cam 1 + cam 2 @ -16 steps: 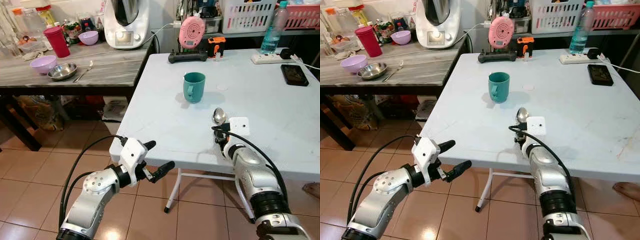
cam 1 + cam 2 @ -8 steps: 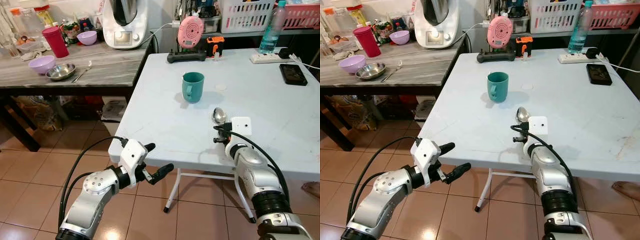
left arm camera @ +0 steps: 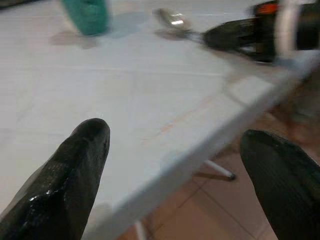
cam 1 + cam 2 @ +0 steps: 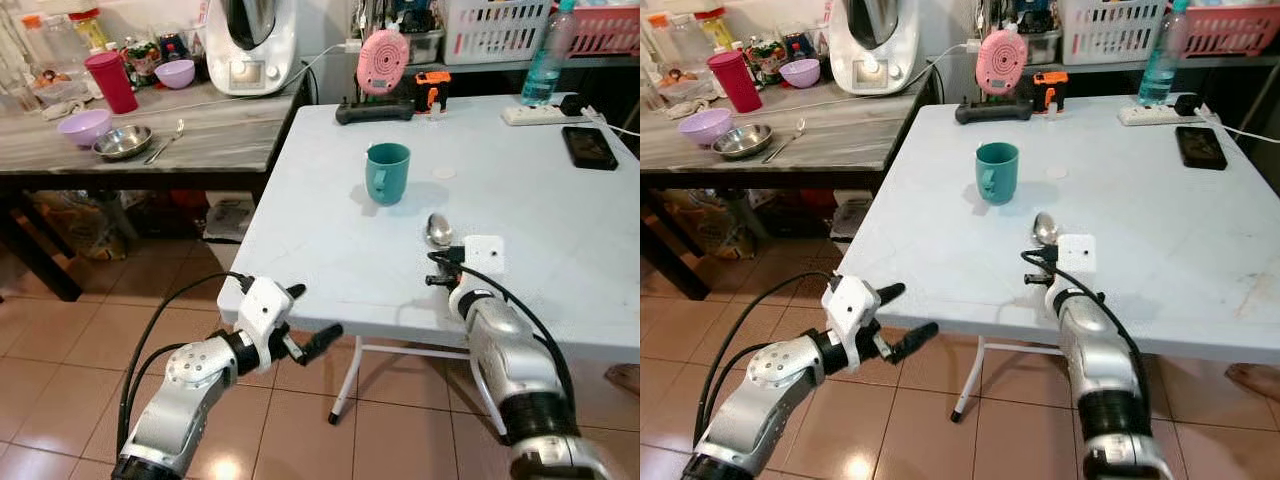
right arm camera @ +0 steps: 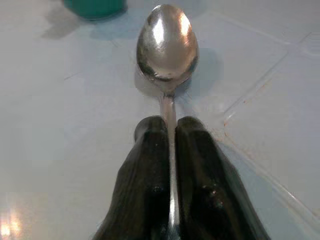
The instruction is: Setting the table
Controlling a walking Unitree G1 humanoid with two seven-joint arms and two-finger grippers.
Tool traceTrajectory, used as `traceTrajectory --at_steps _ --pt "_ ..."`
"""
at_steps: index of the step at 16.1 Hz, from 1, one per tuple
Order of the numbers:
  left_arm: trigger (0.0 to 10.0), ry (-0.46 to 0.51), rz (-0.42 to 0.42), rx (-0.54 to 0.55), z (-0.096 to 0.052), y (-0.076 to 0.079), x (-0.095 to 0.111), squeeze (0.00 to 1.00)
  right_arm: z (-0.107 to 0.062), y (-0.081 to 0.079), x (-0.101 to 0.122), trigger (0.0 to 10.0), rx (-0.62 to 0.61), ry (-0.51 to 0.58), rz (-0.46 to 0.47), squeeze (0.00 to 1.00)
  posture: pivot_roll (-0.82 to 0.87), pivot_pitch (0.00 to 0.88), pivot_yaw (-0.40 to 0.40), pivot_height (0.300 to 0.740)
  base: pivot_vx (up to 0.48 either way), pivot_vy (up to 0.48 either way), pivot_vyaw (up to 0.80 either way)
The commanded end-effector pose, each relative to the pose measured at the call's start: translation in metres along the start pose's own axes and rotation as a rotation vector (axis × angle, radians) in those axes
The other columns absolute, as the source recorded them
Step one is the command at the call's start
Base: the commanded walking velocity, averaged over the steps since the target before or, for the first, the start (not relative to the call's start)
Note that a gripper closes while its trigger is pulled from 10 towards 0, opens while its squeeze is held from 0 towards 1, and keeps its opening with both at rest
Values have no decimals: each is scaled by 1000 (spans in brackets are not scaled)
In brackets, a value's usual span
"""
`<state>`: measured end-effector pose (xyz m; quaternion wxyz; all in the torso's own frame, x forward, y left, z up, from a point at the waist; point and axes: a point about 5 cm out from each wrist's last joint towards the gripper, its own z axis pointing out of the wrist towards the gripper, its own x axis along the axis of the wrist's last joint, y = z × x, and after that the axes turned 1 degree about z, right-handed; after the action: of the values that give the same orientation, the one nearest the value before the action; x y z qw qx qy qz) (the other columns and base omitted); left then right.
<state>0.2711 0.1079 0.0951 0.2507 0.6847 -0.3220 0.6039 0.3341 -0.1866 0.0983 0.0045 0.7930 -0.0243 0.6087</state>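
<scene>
The pale grey square table (image 4: pixel 330 250) carries a teal ceramic mug (image 4: pixel 387 173) near its middle. My left gripper (image 4: pixel 303 322) hangs unclenched beside the table's near edge. My right gripper (image 5: pixel 170 131) pinches the handle of a shiny metal spoon (image 5: pixel 167 47), its bowl resting on the table just beside the mug.

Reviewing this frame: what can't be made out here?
- Spoon handle: hidden between the right gripper fingers, right wrist view.
- Whether the spoon bowl touches the table: unclear.
- Mug contents: inside not visible from the head views.
- Left wrist view: mug cut off by the edge, blurred.
- Left gripper: open beside the table edge.
</scene>
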Motion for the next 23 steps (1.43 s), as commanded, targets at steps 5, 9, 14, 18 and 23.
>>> traceTrajectory --at_steps 5,9,14,18,23 --pt "10000 43 2 323 -1 -34 7 0 -33 -7 38 0 -56 262 48 0 -253 0 106 740 0 0 0" --pt "10000 81 -54 362 3 -37 8 0 -53 -10 37 10000 -75 306 55 0 -274 0 115 740 0 0 0" --pt "10000 102 -76 350 7 -34 10 0 -54 -11 37 10000 -78 289 61 0 -281 0 115 740 0 0 -311" --pt "10000 104 -82 353 6 -34 9 0 -55 -13 36 10000 -71 282 63 0 -278 0 113 740 0 72 -717" --pt "10000 106 -85 346 7 -33 9 0 -56 -13 35 10000 -68 275 63 0 -282 0 113 740 0 294 -251"
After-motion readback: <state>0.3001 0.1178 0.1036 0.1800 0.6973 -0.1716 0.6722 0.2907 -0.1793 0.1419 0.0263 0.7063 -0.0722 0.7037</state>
